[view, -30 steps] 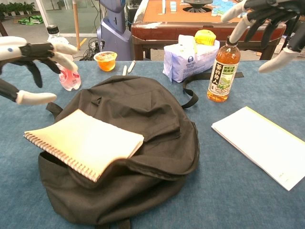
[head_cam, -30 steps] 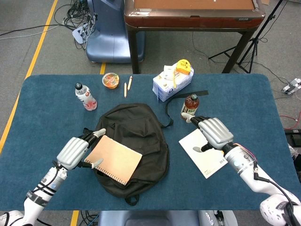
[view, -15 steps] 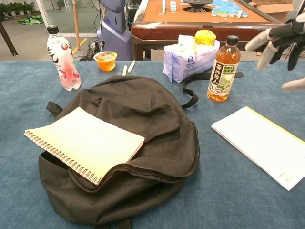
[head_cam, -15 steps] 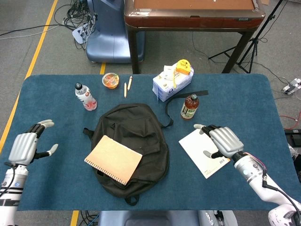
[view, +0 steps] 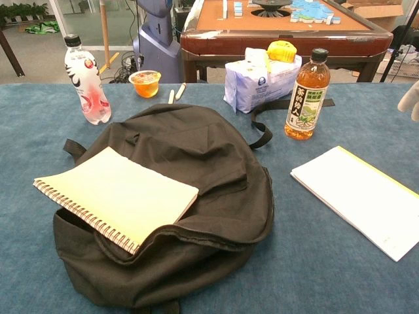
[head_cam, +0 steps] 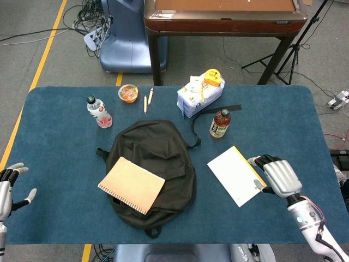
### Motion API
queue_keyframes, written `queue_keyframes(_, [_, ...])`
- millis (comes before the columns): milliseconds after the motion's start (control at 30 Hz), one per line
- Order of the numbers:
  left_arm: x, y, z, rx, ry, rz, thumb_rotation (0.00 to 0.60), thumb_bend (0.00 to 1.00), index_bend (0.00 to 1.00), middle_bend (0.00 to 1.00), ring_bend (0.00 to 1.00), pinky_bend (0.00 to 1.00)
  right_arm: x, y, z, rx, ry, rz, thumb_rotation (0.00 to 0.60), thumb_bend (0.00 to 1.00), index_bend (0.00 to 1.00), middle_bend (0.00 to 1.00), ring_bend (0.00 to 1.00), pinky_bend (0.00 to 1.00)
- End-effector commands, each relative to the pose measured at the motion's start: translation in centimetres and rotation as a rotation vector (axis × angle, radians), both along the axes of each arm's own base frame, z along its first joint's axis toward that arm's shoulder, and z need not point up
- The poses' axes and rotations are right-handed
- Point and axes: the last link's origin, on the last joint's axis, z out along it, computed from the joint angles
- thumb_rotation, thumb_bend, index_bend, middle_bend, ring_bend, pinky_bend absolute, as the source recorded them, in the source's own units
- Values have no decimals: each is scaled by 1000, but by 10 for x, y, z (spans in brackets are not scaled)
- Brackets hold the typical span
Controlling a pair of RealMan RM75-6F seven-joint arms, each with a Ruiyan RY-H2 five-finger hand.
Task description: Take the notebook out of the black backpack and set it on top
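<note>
A tan spiral notebook (head_cam: 131,184) (view: 115,195) lies flat on top of the black backpack (head_cam: 155,158) (view: 209,163) in the middle of the blue table. My left hand (head_cam: 6,188) hovers at the table's far left edge, fingers spread, holding nothing. Over the table's right front, just right of a white pad, my right hand (head_cam: 280,176) also holds nothing, fingers apart. In the chest view only a sliver of the right hand (view: 411,99) shows at the right border. Both hands are well away from the backpack.
A white pad with a yellow edge (head_cam: 235,175) (view: 363,196) lies right of the backpack. Behind it stand a tea bottle (head_cam: 220,123) (view: 307,93), a tissue pack (head_cam: 199,96), a pink drink bottle (head_cam: 99,111) (view: 83,80), a jelly cup (head_cam: 128,93) and two pencils (head_cam: 147,99).
Both hands have drawn back from the backpack: the left one let go of the notebook and went to the far left edge, the right one moved off the white pad toward the right front.
</note>
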Motion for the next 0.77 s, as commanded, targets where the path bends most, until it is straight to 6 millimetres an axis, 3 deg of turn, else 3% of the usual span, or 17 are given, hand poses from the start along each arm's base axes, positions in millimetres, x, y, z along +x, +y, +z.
queue_keyframes(33, [-1,-9,-4,-12,15,-2,600,222,304,231,219,351,-12,13,-5,-47,25,10,600,342,323,362,264,403])
queue_keyframes(200, [5,-18,-13,-37,22,-21,600,222,305,231,219,348,-29,35,-4,-128,-11,-5,600,342,324,365,264,403])
queue_keyframes(400, [14,-19,-18,-36,32,-51,600,222,306,231,219,345,-38,47,-1,-178,0,-1,600,341,324,367,264,403])
queue_keyframes(767, [21,-19,-23,-28,28,-67,600,222,306,231,219,342,-36,47,8,-185,-61,-33,600,342,324,367,264,403])
